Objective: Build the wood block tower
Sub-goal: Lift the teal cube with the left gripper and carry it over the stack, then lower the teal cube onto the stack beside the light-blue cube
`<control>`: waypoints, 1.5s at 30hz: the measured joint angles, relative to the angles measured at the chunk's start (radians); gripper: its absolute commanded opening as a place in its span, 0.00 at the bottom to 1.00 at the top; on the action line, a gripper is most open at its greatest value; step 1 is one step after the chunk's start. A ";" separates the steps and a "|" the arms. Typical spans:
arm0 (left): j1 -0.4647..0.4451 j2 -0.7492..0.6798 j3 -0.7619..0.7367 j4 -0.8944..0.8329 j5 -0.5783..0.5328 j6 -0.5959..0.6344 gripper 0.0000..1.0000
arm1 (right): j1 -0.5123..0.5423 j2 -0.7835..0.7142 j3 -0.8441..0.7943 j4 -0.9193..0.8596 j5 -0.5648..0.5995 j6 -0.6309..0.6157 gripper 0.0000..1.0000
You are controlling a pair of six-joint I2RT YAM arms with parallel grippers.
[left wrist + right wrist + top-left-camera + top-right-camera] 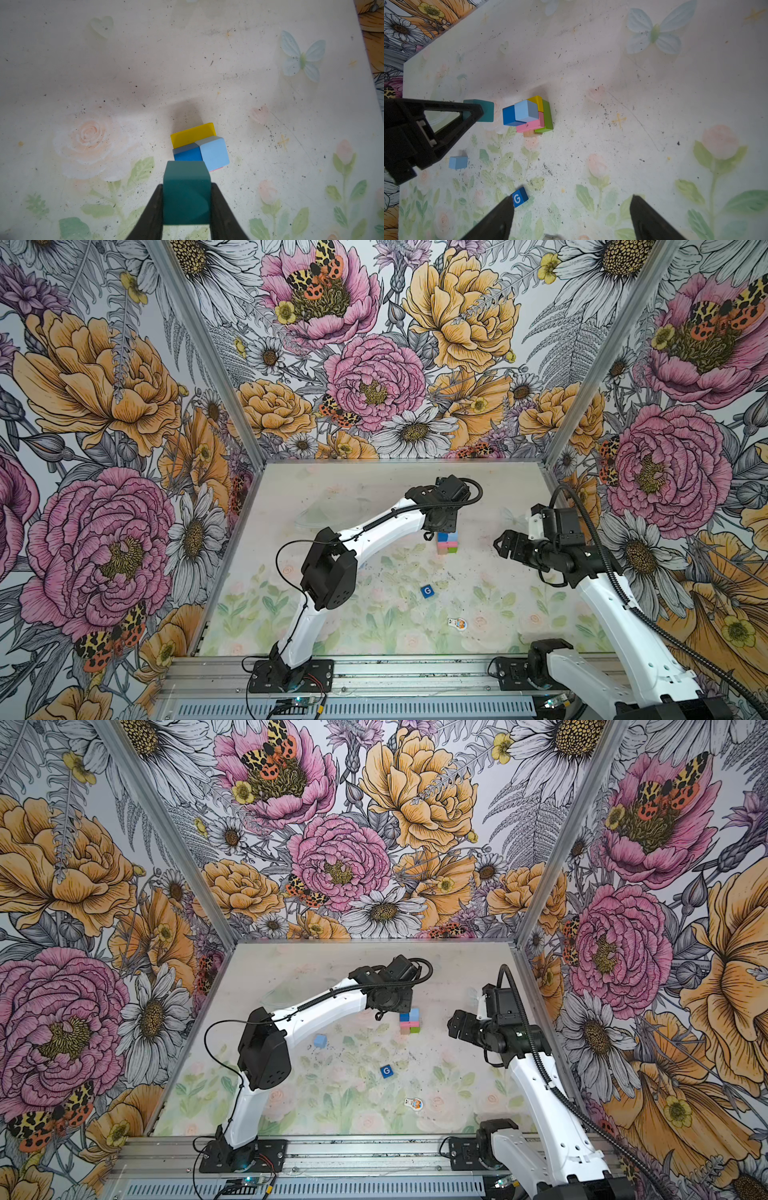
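Two blue cubes (526,110) top the pink-green-yellow tower (531,124); left gripper (187,185) clamps a teal cube (186,199), right gripper (572,197) spread wide.

Your tower (529,118) stood low: a plain-wood oblong (530,134) and green oblong side by side at the bottom, a pink oblong (531,124) over them, a yellow oblong (537,101) just beside the top pair, a dark blue cube (508,116) touching a light blue cube (525,110). You had the teal cube (186,197) clamped in the left gripper (187,184), off the table beside the stack. A second light blue cube (457,162) and the G cube (520,197) lay loose, well apart.
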 measured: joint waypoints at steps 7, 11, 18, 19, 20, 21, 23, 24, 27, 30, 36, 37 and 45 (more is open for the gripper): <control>0.000 0.024 0.018 0.000 0.006 -0.006 0.12 | -0.014 -0.003 0.000 0.000 0.000 0.000 0.89; -0.003 0.027 0.036 0.000 0.007 -0.013 0.12 | -0.020 -0.003 0.000 0.000 0.000 0.000 0.89; -0.019 0.031 0.050 0.000 0.005 -0.047 0.12 | -0.026 -0.013 0.000 0.000 0.000 0.000 0.90; -0.023 0.034 0.052 0.000 0.005 -0.055 0.12 | -0.026 -0.016 0.000 0.000 0.000 0.000 0.89; -0.027 0.039 0.052 0.000 0.005 -0.061 0.12 | -0.026 -0.018 0.000 0.000 0.000 0.000 0.89; -0.030 0.042 0.052 0.000 0.005 -0.066 0.12 | -0.026 -0.018 0.000 0.000 0.000 0.000 0.89; -0.040 0.056 0.059 -0.001 -0.001 -0.082 0.12 | -0.026 -0.018 0.000 0.000 0.000 0.000 0.89; -0.043 0.064 0.065 0.000 -0.006 -0.086 0.12 | -0.026 -0.018 0.000 0.000 0.000 0.000 0.89; -0.053 0.087 0.080 0.000 -0.019 -0.101 0.12 | -0.031 -0.020 -0.001 0.000 0.000 0.000 0.90; -0.059 0.093 0.082 0.000 -0.032 -0.119 0.12 | -0.033 -0.027 -0.002 0.000 0.000 0.000 0.89; -0.059 0.093 0.084 0.000 -0.063 -0.146 0.11 | -0.033 -0.031 -0.002 0.000 0.000 0.000 0.89; -0.059 0.093 0.084 0.000 -0.068 -0.148 0.11 | -0.033 -0.031 -0.002 0.000 0.000 0.000 0.89; -0.059 0.093 0.084 0.000 -0.101 -0.174 0.11 | -0.033 -0.032 -0.008 0.000 0.000 -0.001 0.89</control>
